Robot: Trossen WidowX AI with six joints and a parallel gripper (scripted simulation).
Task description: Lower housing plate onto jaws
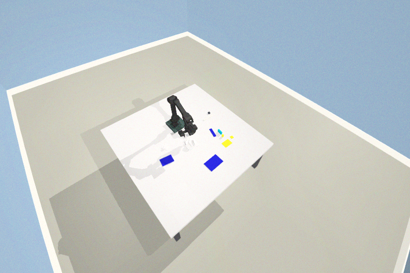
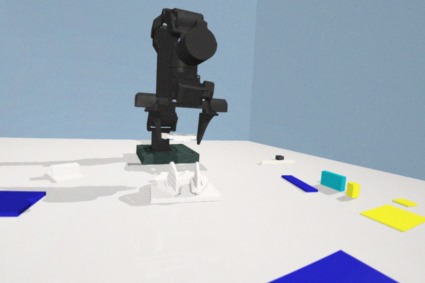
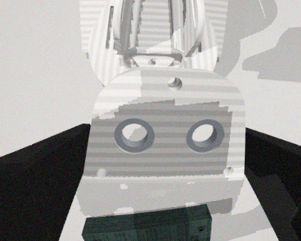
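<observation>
Wrist view shows the tool (image 2: 180, 139) (image 3: 163, 132) gripping the housing plate (image 2: 180, 137) (image 3: 171, 163) across its width, the white jaw assembly (image 2: 185, 196) (image 3: 152, 60) lying beyond its rounded edge and lower, so forward then down looks next!

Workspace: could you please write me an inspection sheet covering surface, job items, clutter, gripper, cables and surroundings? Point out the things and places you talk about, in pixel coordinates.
Surface: white table (image 1: 185, 193) (image 2: 222, 249), shadows across it.
Job items: housing plate (image 2: 183, 137) (image 3: 167, 111) held above the white jaw assembly (image 1: 189, 144) (image 2: 185, 195), not seated.
Clutter: blue, yellow and teal pieces, mostly right of the assembly in the exterior view.
Gripper: gripper (image 2: 179, 141) shut on the housing plate.
Cables: nothing seen.
Surroundings: blue walls (image 1: 297, 48) (image 2: 86, 49), beige floor (image 1: 314, 213).
</observation>
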